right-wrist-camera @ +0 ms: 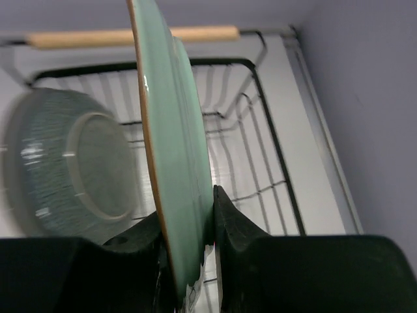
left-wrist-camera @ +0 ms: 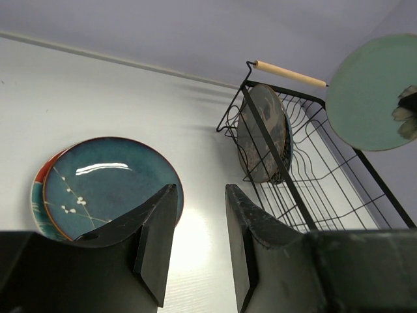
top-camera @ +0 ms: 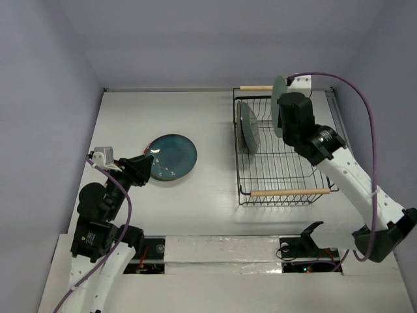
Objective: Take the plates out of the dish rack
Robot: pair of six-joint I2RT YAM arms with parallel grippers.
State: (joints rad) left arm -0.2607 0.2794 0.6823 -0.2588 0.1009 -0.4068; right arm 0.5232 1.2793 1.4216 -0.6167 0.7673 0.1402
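The right end effector (right-wrist-camera: 187, 222) is clamped on the rim of a pale green plate (right-wrist-camera: 172, 130), with one finger on each face. The plate stands on edge, raised above the far end of the dish rack (top-camera: 290, 192), and appears clear of the wires. Two further plates (top-camera: 247, 127) stand upright at the rack's far left side. The left end effector (left-wrist-camera: 199, 241) is empty, its fingers apart. It sits just beside a teal plate (top-camera: 172, 156) that lies flat on a red plate (left-wrist-camera: 38, 186) on the table (top-camera: 195, 117).

The plates appear to be glazed ceramic: rigid, fairly heavy, slippery and liable to chip. Take hold at the rim with the fingers seated deep, because a shallow pinch is likely to let the plate pivot. Set each plate down gently.
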